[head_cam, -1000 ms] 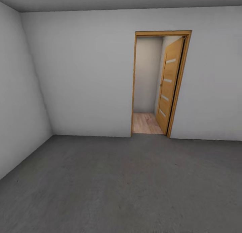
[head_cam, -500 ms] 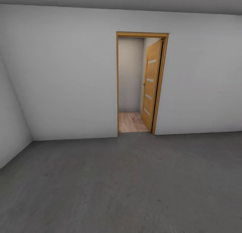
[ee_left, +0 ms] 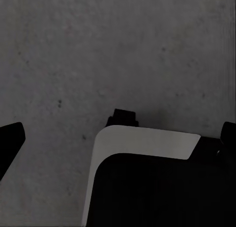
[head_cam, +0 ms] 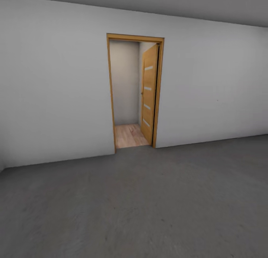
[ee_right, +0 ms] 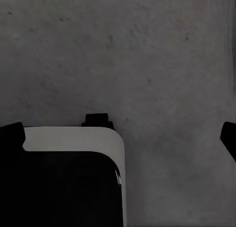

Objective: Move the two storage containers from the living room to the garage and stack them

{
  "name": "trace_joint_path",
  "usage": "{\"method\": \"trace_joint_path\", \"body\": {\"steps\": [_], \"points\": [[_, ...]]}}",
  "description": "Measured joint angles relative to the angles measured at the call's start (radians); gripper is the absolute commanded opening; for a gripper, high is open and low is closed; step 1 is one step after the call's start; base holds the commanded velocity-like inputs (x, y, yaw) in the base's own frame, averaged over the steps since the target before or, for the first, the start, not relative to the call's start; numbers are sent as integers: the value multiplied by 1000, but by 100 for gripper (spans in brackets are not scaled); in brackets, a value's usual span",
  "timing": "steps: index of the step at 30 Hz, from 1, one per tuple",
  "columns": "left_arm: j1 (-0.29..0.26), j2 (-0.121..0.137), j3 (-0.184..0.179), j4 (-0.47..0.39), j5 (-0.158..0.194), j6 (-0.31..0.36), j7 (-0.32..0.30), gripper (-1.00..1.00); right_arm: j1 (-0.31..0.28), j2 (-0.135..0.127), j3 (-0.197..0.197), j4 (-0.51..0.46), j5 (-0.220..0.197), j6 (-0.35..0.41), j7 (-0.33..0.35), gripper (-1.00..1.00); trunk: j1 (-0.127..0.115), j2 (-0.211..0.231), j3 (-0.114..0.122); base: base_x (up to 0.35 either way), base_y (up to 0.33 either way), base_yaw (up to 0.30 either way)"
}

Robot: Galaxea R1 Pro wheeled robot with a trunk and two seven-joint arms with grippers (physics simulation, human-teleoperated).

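I am in the garage, facing a pale grey wall (head_cam: 56,86) with an open doorway (head_cam: 128,94) a little left of the frame's centre. The wooden door (head_cam: 149,94) is swung inward on the right side of the opening, and a strip of light wood-plank flooring (head_cam: 129,135) shows beyond the threshold. The dark concrete floor (head_cam: 149,198) takes the whole lower half of the head view.

Neither storage container is in sight from here, so I judge they wait past that doorway, toward the living room.

Both wrist views look down on the concrete. The left hand (ee_left: 118,138) has its dark fingertips at opposite edges of the picture, spread wide with nothing between. The right hand (ee_right: 120,133) is the same, apart and empty.

To drive this well I would square the base to the opening first, then go through centred, favouring the left jamb (head_cam: 111,94) since the door leaf narrows the right side.
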Motion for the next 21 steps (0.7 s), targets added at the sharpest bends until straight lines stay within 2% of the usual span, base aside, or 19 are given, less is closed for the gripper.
{"method": "trace_joint_path", "body": {"steps": [5, 21], "points": [[0, 0, 0, -1, 0, 7, -1, 100, 0, -3, 0, 0, 1, 2, 0, 100, 0, 0, 0, 317, 0, -181], [0, 1, 0, -1, 0, 11, -1, 100, 0, -4, 0, 0, 7, 5, 0, 100, 0, 0, 0, 323, 0, -9]]}}
